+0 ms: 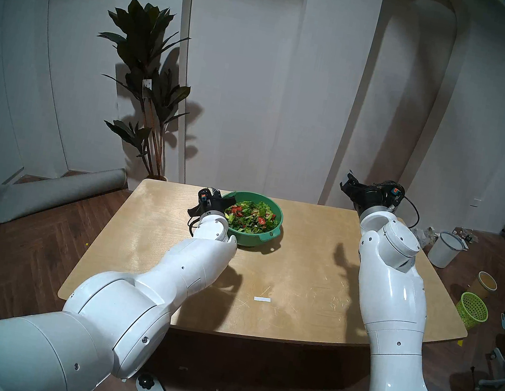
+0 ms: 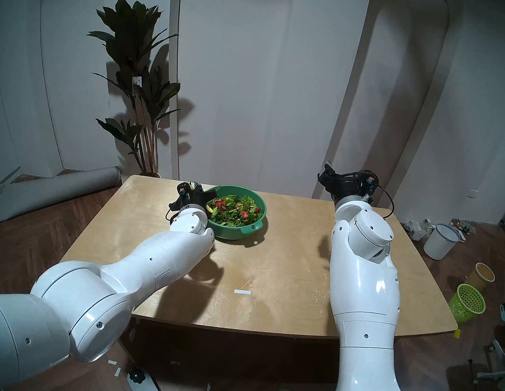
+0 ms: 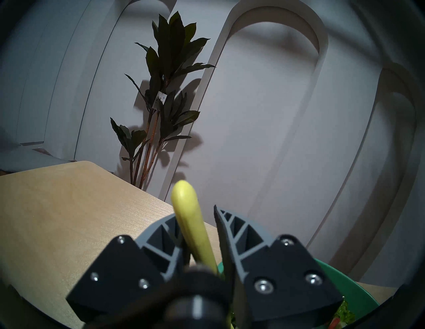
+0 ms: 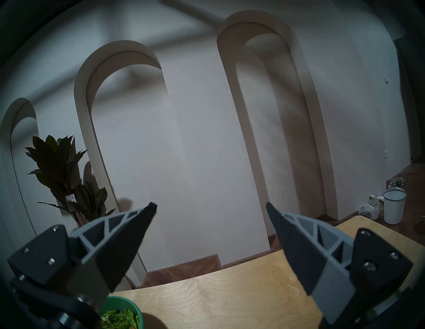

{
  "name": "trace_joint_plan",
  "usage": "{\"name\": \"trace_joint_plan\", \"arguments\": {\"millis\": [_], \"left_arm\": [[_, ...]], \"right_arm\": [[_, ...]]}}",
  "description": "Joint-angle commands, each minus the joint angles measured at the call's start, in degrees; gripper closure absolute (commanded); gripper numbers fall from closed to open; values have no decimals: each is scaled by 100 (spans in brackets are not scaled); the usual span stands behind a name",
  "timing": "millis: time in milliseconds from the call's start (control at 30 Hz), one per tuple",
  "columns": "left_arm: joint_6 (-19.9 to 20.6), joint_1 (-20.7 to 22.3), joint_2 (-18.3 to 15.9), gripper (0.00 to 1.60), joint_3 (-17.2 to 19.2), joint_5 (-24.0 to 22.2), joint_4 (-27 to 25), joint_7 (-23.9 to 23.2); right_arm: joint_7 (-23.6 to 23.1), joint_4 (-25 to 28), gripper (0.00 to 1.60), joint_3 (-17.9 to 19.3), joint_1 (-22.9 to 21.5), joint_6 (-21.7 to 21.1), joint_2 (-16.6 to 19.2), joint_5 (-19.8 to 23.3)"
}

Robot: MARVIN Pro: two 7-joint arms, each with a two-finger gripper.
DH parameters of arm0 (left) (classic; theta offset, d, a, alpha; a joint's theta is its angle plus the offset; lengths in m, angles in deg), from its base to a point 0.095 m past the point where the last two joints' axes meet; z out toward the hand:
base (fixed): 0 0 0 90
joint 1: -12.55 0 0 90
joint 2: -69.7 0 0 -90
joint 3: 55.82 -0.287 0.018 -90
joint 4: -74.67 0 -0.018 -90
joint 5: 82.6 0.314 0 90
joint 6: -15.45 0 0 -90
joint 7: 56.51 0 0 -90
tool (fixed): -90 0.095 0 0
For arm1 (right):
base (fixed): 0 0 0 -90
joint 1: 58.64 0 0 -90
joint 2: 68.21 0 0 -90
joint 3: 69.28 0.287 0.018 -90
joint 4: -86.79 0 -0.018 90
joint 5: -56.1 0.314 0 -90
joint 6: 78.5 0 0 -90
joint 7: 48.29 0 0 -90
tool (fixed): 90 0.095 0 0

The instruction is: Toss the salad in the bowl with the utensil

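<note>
A: Largest item you are looking at?

B: You are viewing a pale rounded-corner wooden table (image 1: 299, 265), bearing a round teal-green plastic bowl (image 1: 274, 224) toward its far left part.

A: And what is sitting in it?

B: You are seeing chopped green lettuce salad with red tomato pieces (image 1: 248, 218) filling the bowl, none lying on the table around it.

A: The arms?

B: The left gripper (image 3: 202, 220) is reaching level at the bowl's left rim. Its jaws are standing a little apart, with the slender yellow-green plastic utensil (image 3: 187, 211) lying against one finger; the other finger is showing a gap beside the handle. You cannot tell whether the grip is holding. The right gripper (image 4: 210, 210) is hanging raised at the table's far right, well apart from the bowl, jaws spread wide on nothing.

A: Progress?

B: You are judging the tossing unfinished or ending: the utensil's working end is hidden, so stirring cannot be confirmed.
</note>
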Motion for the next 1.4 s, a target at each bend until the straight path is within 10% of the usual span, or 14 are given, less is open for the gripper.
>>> {"name": "trace_joint_plan", "arguments": {"millis": [0, 1367], "left_arm": [[-31, 83, -64, 92, -44, 73, -227, -31], [277, 1220, 193, 104, -390, 177, 1241, -693]], "right_arm": [[-6, 148, 0, -21, -47, 42, -19, -7], [259, -213, 0, -49, -228, 147, -133, -45]]}}
